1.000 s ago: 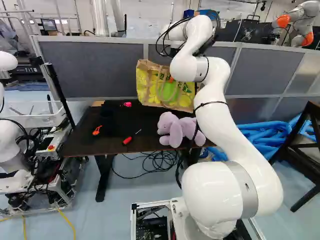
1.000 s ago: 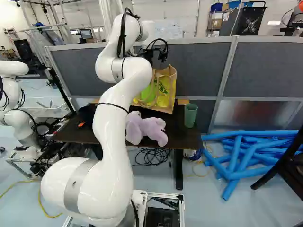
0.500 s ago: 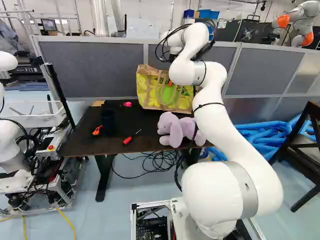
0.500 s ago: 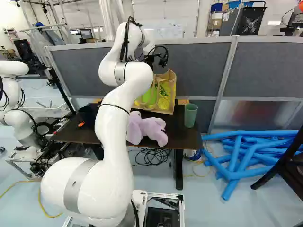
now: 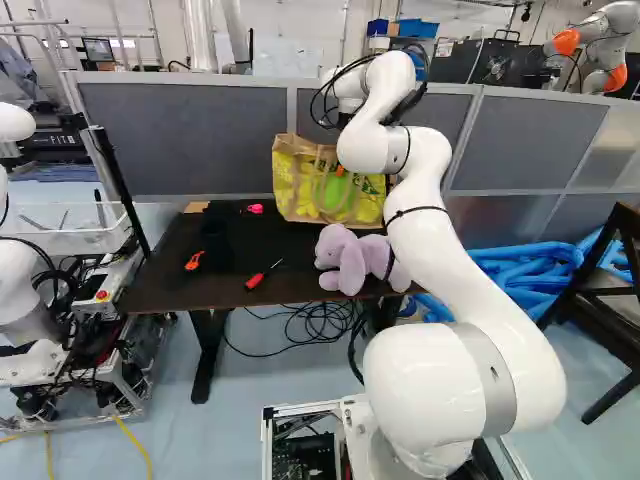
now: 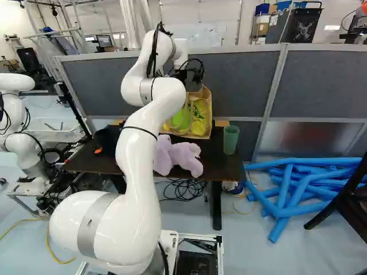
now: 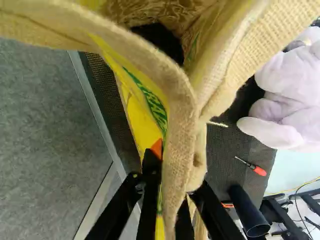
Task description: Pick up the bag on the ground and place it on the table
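Yellow bag (image 5: 302,188) had come down onto the tabletop (image 5: 165,292), end effector (image 7: 171,177) clenched on it; only release appeared outstanding.

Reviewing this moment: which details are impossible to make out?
- Bottom inside the bag: wrist view, folds and shadow hide it.
- Whether the tool is open or shut: wrist view, bag cloth covers part of it.
- Contents of the green cup: right base view, its wall hides them.

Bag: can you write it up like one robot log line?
bag: gripped by tool, seems resting on table | toy elephant: on table, in front | release: not yet
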Available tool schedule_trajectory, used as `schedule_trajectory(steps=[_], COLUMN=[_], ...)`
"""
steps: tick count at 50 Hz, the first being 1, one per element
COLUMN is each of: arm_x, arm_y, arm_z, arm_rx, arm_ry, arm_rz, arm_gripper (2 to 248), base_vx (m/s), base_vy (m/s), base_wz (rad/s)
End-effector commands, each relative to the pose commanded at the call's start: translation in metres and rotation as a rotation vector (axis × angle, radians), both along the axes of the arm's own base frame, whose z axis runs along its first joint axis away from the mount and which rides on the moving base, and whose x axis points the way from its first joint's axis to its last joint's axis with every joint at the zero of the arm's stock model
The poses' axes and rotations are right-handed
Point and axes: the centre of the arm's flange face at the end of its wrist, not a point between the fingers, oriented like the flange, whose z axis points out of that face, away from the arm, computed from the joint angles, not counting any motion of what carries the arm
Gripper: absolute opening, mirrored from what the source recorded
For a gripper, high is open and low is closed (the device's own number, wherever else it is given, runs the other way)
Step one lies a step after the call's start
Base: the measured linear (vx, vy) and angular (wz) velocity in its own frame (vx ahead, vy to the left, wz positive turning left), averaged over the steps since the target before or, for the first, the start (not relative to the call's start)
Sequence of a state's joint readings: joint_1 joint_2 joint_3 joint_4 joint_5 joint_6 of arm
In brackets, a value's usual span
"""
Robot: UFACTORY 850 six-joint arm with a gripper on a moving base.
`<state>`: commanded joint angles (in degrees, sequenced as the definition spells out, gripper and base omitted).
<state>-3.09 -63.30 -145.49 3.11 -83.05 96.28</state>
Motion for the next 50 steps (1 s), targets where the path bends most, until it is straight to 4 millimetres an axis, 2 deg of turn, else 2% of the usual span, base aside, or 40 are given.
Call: schedule_trajectory(steps=[1,5,6,10,11,16,17,21,22,26,27,31,32,50], arm_x=[0.0,0.0,0.0,0.0,0.0,0.0,0.0,0.0,0.0,0.0,0.0,0.0,-0.001,-0.012], arm_y=[0.0,0.0,0.0,0.0,0.0,0.0,0.0,0.0,0.0,0.0,0.0,0.0,0.0,0.001], arm_z=[0.0,0.0,0.0,0.0,0.0,0.0,0.0,0.0,0.0,0.0,0.0,0.0,0.0,0.023], arm_rx=[0.0,0.0,0.0,0.0,0.0,0.0,0.0,0.0,0.0,0.0,0.0,0.0,0.0,0.001], arm_ry=[0.0,0.0,0.0,0.0,0.0,0.0,0.0,0.0,0.0,0.0,0.0,0.005,0.008,0.039], arm_rz=[0.0,0.0,0.0,0.0,0.0,0.0,0.0,0.0,0.0,0.0,0.0,0.0,0.0,0.003], arm_gripper=[52,52,88,88,122,122,157,157,193,193,229,229,247,247], base_vx=[0.0,0.0,0.0,0.0,0.0,0.0,0.0,0.0,0.0,0.0,0.0,0.0,0.0,0.0], base_vy=[0.0,0.0,0.0,0.0,0.0,0.0,0.0,0.0,0.0,0.0,0.0,0.0,0.0,0.0], base_wz=[0.0,0.0,0.0,0.0,0.0,0.0,0.0,0.0,0.0,0.0,0.0,0.0,0.0,0.0])
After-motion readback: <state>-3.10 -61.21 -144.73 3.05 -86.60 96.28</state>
